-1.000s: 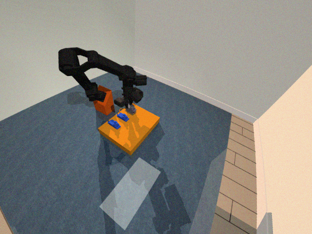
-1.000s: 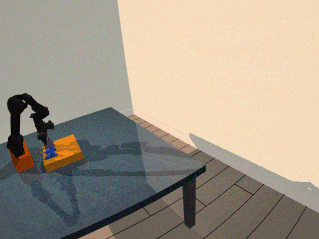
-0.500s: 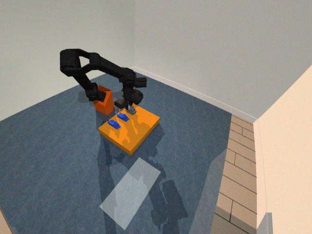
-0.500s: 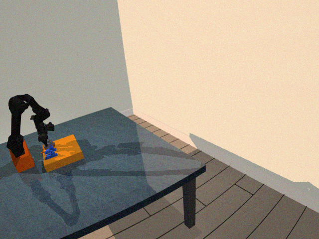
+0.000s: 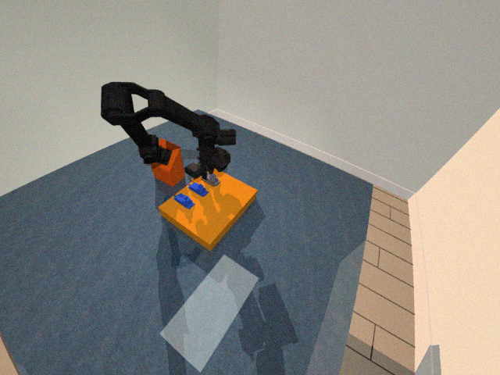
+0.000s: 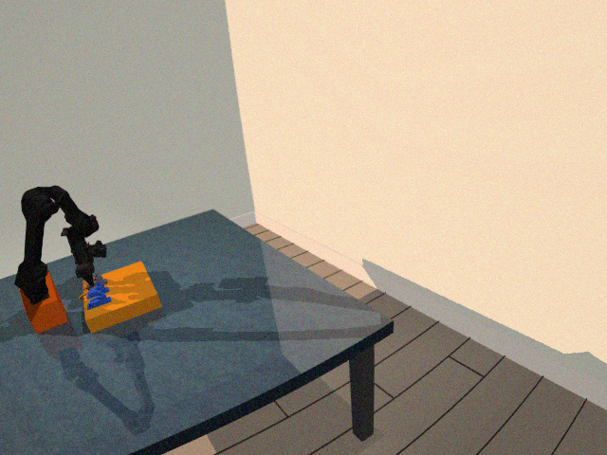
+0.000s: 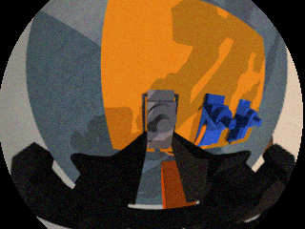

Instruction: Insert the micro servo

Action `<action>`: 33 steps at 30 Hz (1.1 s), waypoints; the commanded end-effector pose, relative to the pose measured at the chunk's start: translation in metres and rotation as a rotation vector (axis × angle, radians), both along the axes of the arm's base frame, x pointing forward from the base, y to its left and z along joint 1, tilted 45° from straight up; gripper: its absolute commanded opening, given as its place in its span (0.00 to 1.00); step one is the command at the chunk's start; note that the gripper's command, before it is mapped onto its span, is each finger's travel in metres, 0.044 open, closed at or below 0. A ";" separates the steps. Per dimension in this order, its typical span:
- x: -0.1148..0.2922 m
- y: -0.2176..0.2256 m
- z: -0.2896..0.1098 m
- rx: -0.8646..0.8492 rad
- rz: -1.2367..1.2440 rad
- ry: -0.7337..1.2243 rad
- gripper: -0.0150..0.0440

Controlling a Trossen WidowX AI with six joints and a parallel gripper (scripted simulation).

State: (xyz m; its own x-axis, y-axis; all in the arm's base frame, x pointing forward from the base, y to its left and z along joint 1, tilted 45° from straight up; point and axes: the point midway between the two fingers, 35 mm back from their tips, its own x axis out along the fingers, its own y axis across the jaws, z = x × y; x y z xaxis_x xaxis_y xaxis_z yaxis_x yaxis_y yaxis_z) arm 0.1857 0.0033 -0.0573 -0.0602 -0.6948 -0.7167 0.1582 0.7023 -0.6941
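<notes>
The grey loose servo [image 5: 212, 180] [image 7: 161, 114] is between the fingertips of my gripper [image 5: 207, 176] [image 6: 92, 283] [image 7: 158, 135], which is shut on it. The servo is over the marked pocket at the deck's edge nearest the arm base, its round shaft side facing up toward the wrist camera. Dark pocket outline [image 7: 144, 112] shows along both sides of it in the wrist view. The orange deck [image 5: 240, 191] [image 6: 122, 317] [image 7: 129, 62] lies beneath. I cannot tell whether the ears are flat on the deck. The side notch and the cable's lie are not clear.
Two blue servos [image 5: 198, 188] [image 5: 183, 200] [image 7: 214, 119] [image 7: 244, 121] sit in a row beside the grey one. The orange-red arm base block [image 5: 169, 173] [image 6: 46, 313] stands behind the deck. A pale rectangle [image 5: 209, 310] lies on the blue table in front.
</notes>
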 end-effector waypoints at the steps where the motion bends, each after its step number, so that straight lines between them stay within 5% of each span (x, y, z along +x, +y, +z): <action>1: 0.000 -0.002 -0.003 -0.004 0.005 0.003 0.25; 9: 0.000 -0.001 -0.001 -0.003 0.005 0.003 0.57; 22: 0.001 0.024 0.024 -0.002 0.005 0.003 0.57; 31: 0.064 0.043 0.048 0.004 0.010 0.001 0.97; 33: 0.083 0.047 0.058 0.003 0.009 -0.001 1.00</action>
